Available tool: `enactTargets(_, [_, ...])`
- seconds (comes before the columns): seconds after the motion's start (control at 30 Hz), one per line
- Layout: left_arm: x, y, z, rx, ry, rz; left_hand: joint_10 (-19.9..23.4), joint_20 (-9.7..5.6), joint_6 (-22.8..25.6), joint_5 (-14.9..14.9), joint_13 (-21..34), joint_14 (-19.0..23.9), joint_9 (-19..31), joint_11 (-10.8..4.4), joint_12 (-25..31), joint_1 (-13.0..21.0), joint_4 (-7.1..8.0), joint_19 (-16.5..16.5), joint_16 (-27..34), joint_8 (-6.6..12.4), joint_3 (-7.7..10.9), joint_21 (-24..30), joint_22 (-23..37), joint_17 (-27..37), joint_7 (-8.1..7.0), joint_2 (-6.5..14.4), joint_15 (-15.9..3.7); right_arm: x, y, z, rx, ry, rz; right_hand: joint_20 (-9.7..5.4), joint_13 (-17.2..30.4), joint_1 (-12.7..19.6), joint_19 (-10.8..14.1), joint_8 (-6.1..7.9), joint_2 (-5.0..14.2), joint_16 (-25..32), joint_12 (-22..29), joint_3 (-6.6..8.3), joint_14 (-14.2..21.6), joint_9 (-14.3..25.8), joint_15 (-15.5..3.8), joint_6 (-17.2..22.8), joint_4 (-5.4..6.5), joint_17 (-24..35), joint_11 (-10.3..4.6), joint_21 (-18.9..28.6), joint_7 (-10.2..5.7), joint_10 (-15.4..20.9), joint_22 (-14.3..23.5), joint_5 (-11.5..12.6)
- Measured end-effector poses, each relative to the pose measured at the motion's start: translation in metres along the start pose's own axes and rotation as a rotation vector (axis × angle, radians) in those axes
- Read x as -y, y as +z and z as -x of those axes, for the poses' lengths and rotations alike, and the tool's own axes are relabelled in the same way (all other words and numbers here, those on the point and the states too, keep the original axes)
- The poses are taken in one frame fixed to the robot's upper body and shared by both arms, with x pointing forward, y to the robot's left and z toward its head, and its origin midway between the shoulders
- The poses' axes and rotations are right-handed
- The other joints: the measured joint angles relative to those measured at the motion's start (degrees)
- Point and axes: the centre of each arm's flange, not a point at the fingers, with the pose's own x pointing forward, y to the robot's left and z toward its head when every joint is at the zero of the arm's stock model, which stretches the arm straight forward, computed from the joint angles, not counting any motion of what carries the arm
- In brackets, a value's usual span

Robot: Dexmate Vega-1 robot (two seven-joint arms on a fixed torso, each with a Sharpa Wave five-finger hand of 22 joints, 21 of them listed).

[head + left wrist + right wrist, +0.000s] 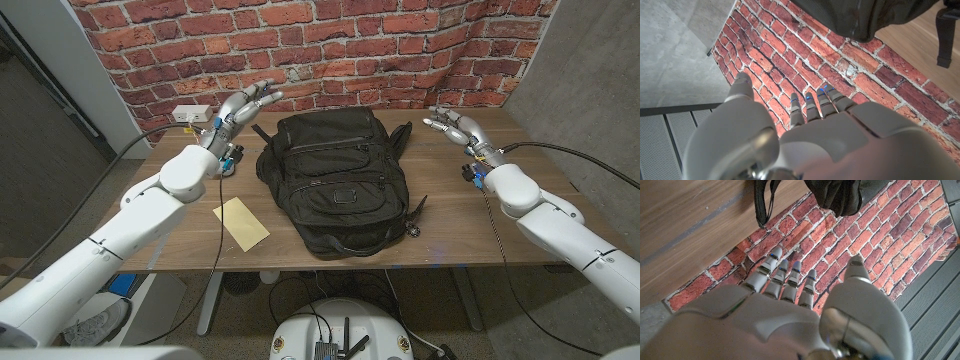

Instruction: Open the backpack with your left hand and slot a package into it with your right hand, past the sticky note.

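1. We find the left hand (243,108) raised above the far left part of the wooden table (180,245), fingers spread and holding nothing; the left wrist view confirms extended fingers (812,105) pointing at the red brick wall (850,65).
2. A white power strip (190,114) lies at the table's far left edge, near that hand.
3. A flat tan paper envelope (241,221), which we take to be the package, lies on the table just left of the bag, well apart from the right hand meant to carry it.
4. The black fabric backpack (335,180) lies flat at table centre, zippers apparently closed. We see no sticky note.
5. The right hand (452,127) hovers over the far right part of the table, fingers apart and empty; the right wrist view shows the same, with a bag strap (761,205) beyond.
6. Risks, in our judgement: the limp bag may slide or bunch when the left hand pulls a zipper, since nothing braces it; the thin envelope lying flush on wood may resist pickup; the right arm must cross over the bag, risking collision with the left.
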Motion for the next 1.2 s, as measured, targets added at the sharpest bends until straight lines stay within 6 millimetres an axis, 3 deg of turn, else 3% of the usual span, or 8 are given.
enactTargets(0.2, [-0.001, -0.009, 0.002, -0.011, 0.041, 0.02, 0.0, 0.0, 0.0, 0.0, 0.0, 0.0, 0.0, 0.0, 0.0, -0.3, 0.0, 0.0, 0.0, 0.0, 0.0, 0.0, 0.0, 0.0, 0.0, 0.3, 0.0, 0.001, 0.001, -0.004, 0.025, 0.006, -0.042, -0.18, -0.3, -0.9, -0.4, -0.23, 0.47, 0.0, 0.0, 0.0, -0.3, 0.0, -0.29, -0.2, 0.4, -0.3, -0.31, 0.0, 0.18, -0.3, 0.0, 0.0])
enactTargets(0.6, [0.003, -0.03, 0.005, -0.03, 0.137, 0.077, 0.0, 0.0, 0.0, 0.0, 0.0, 0.0, 0.0, 0.0, 0.0, -1.0, 0.12, 0.0, 0.0, 0.0, -0.12, 0.0, 0.0, 0.0, 0.0, 0.6, 0.0, -0.001, -0.018, -0.019, 0.044, -0.01, -0.155, -0.01, -0.5, -2.6, -0.6, -0.23, 1.25, 0.0, 0.0, -0.16, -0.9, 0.0, -0.28, -1.0, 1.15, -0.3, -0.08, 0.0, 0.98, -1.1, 0.0, -0.5])
enactTargets(0.97, [0.007, -0.053, 0.0, -0.044, 0.171, 0.138, 0.0, 0.0, -0.4, 0.0, 0.0, -0.3, 0.0, 0.0, 0.0, -2.0, 0.24, 0.0, 0.0, 0.0, -0.24, 0.0, 0.0, 0.0, -0.4, 1.0, -0.31, -0.008, -0.025, -0.029, 0.065, -0.033, -0.304, 0.05, -0.8, -5.9, -2.8, -0.44, 1.39, -0.6, -0.3, -0.75, -2.6, 0.0, -0.09, -3.4, 2.62, -0.7, 0.79, 0.0, 2.3, -3.5, 0.0, -1.2])
enactTargets(1.2, [0.006, -0.068, -0.003, -0.048, 0.182, 0.164, -0.2, -0.23, -1.5, 0.0, 0.0, -0.5, 0.0, 0.23, 0.0, -2.9, 0.42, -0.2, 0.0, 0.01, -0.39, 0.0, 0.0, 0.0, -0.68, 1.8, -0.08, -0.015, -0.026, -0.035, 0.077, -0.033, -0.38, 0.09, -1.1, -8.0, -4.7, -0.66, 1.81, -1.0, -0.4, -1.1, -4.6, -0.3, 0.04, -5.3, 3.38, -1.0, 0.52, -0.4, 2.64, -5.2, 0.0, -1.4])
